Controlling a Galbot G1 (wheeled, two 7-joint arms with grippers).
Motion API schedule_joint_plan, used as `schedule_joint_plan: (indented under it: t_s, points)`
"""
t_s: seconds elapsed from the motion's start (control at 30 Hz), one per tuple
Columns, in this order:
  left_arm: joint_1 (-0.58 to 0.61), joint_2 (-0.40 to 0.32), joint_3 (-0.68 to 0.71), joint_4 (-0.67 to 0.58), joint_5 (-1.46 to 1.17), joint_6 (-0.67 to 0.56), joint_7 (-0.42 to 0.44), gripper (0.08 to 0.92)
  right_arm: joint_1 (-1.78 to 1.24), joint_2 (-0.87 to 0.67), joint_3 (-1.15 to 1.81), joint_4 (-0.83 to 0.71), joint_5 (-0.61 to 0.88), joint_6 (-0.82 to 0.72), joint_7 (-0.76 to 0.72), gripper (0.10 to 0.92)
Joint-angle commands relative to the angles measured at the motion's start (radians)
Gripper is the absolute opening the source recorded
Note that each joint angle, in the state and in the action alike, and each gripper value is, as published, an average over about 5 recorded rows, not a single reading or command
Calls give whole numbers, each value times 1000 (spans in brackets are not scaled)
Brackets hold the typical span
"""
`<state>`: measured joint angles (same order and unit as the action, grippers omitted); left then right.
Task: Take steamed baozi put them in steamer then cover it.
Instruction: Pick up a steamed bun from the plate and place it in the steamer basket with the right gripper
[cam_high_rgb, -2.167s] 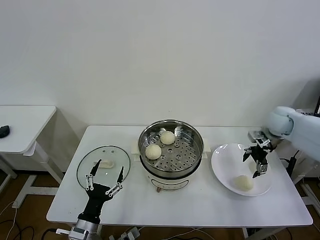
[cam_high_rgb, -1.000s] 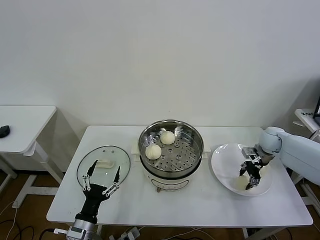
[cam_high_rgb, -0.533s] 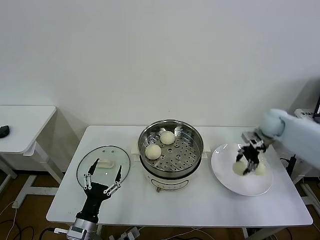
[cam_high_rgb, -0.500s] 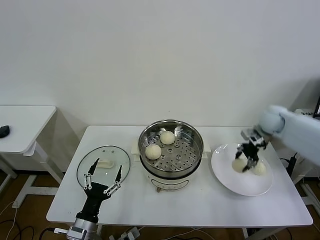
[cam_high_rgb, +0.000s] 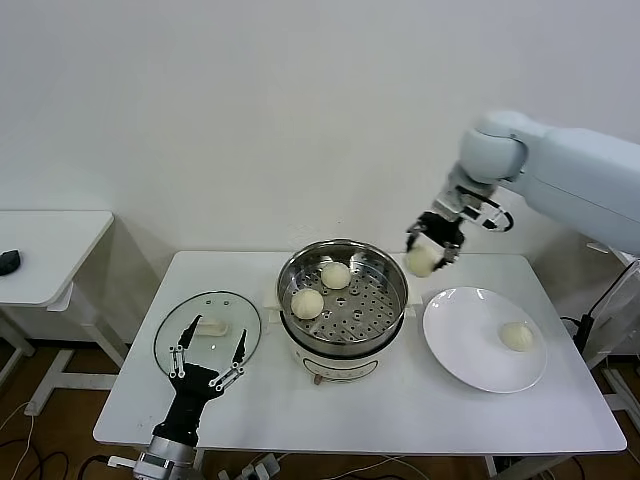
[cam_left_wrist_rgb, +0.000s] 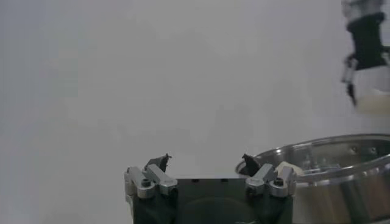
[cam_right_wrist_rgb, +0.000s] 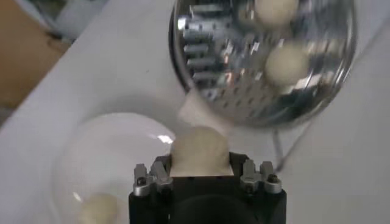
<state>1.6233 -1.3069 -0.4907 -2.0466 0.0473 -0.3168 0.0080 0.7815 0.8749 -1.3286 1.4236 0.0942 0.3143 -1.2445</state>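
My right gripper (cam_high_rgb: 428, 252) is shut on a cream-white baozi (cam_high_rgb: 422, 261) and holds it in the air just over the right rim of the steamer (cam_high_rgb: 398, 292). In the right wrist view that baozi (cam_right_wrist_rgb: 199, 149) fills the jaws. Two baozi (cam_high_rgb: 335, 274) (cam_high_rgb: 306, 302) lie on the steamer's perforated bottom. One more baozi (cam_high_rgb: 516, 336) lies on the white plate (cam_high_rgb: 455, 345). My left gripper (cam_high_rgb: 208, 357) stands open and empty at the table's front left, by the glass lid (cam_high_rgb: 230, 305).
The lid lies flat on the table left of the steamer, its cream handle (cam_high_rgb: 213, 326) up. A second small table (cam_high_rgb: 50, 250) stands farther left. The steamer's shiny rim (cam_left_wrist_rgb: 332, 159) shows beside my left gripper's fingers (cam_left_wrist_rgb: 163, 162).
My right gripper closed on a baozi on the plate, lifted it and carried it up and left to the steamer's right rim. One baozi stayed on the plate. The left arm barely moved.
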Motion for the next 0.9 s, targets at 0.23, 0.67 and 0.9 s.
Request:
schedule_joint_plan:
  t_s: [0.23, 0.67, 0.9]
  points:
    - [0, -1, -2, 0, 0, -1, 0, 823, -4, 147, -47, 211, -232, 287, 90, 645]
    - [-12, -5, -5, 12, -5, 2, -1, 823, -180, 190, -2, 148, -438, 417, 112, 653]
    - [-12, 0, -13, 19, -13, -1, 0, 823, -225, 218, -3, 109, -450, 428, 113, 661]
